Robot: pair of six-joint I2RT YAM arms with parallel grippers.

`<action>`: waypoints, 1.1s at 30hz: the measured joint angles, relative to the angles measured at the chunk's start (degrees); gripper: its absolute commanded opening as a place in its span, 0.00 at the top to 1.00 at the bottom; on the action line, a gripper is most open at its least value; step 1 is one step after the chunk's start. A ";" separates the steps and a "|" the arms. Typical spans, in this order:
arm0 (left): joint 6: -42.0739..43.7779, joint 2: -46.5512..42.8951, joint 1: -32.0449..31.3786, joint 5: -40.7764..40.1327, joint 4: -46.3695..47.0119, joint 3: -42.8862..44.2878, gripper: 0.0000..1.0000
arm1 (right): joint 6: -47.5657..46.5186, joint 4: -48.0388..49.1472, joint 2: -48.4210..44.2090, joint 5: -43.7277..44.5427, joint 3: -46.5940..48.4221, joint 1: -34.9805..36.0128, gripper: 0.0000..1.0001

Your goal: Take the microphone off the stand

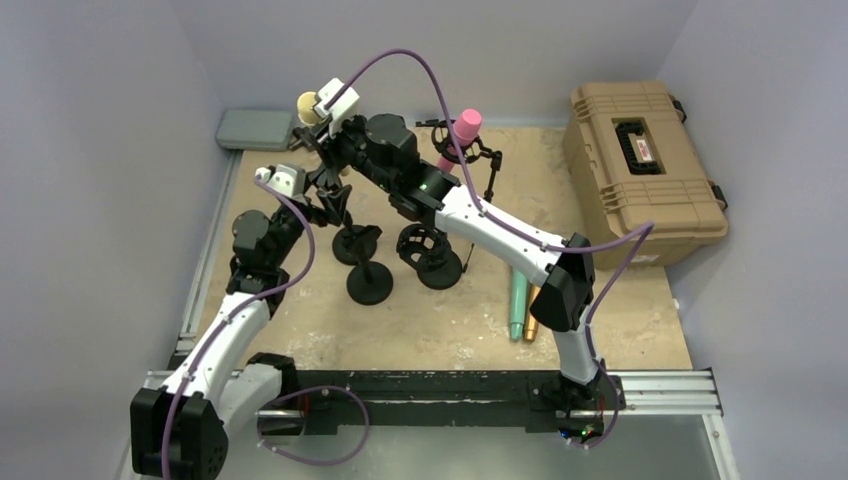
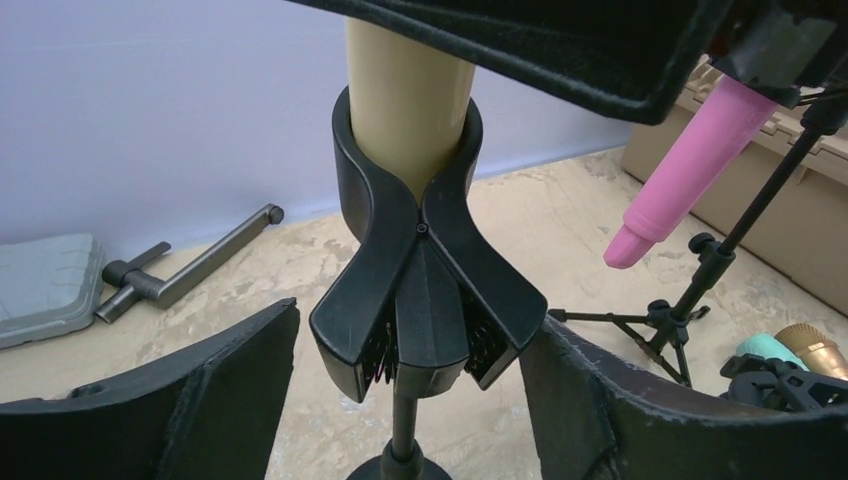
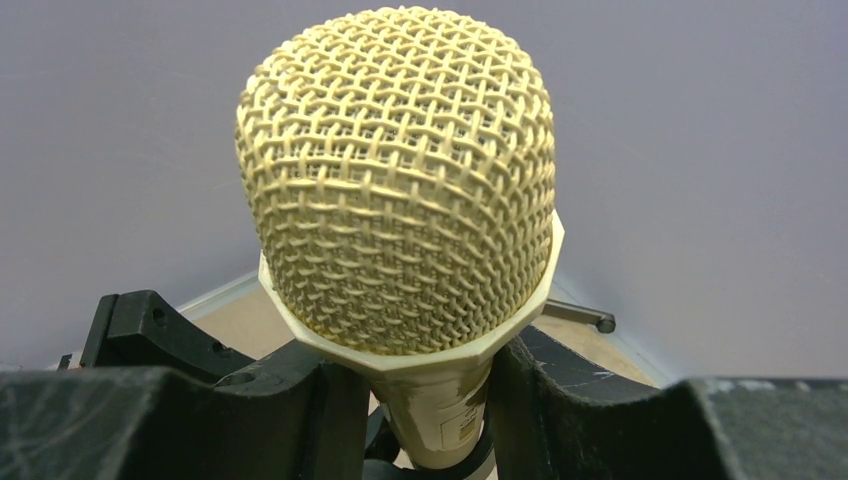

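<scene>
A cream microphone (image 1: 310, 106) with a mesh head (image 3: 400, 180) stands upright in the black clip (image 2: 425, 270) of a round-based stand (image 1: 370, 285). My right gripper (image 3: 430, 400) is shut on the microphone's body just under the head, reaching in from the right (image 1: 325, 125). My left gripper (image 2: 410, 330) sits lower, its fingers on either side of the clip's spread wings. The right finger (image 2: 600, 400) touches a wing, while the left finger (image 2: 200, 390) stands apart with a gap. The microphone's body (image 2: 408, 90) is still seated in the clip.
A pink microphone (image 1: 466, 125) hangs in a tripod stand behind. A teal microphone (image 1: 518, 305) and a gold one (image 1: 532, 318) lie on the table. Two more black stand bases (image 1: 432, 258) are close by. A tan case (image 1: 640, 160) is at right, a grey pad (image 1: 255, 128) at back left.
</scene>
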 measured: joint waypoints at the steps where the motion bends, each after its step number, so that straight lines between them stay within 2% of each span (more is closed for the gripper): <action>1: 0.07 -0.07 -0.02 0.13 -0.02 0.00 0.32 | 0.00 0.00 0.00 0.00 0.00 0.07 0.80; 4: 0.61 -0.61 -0.04 0.63 -0.24 0.00 0.61 | 0.00 0.00 0.00 0.00 0.02 0.24 0.82; 9: 3.26 -1.88 0.00 0.74 -2.05 0.04 0.98 | 0.57 -0.13 0.00 0.98 0.02 0.42 0.84; 18: 3.17 -4.46 -0.15 -0.02 -6.45 0.04 1.00 | 2.12 -1.09 0.00 1.49 0.55 0.46 1.00; 27: 3.65 -4.46 -0.37 -0.63 -7.74 0.76 1.00 | 5.99 -4.26 -0.35 4.15 11.85 0.55 1.00; 33: 4.39 -4.46 -1.07 -1.51 -10.16 2.10 1.00 | 8.87 -5.35 -7.32 6.32 10.47 0.52 1.00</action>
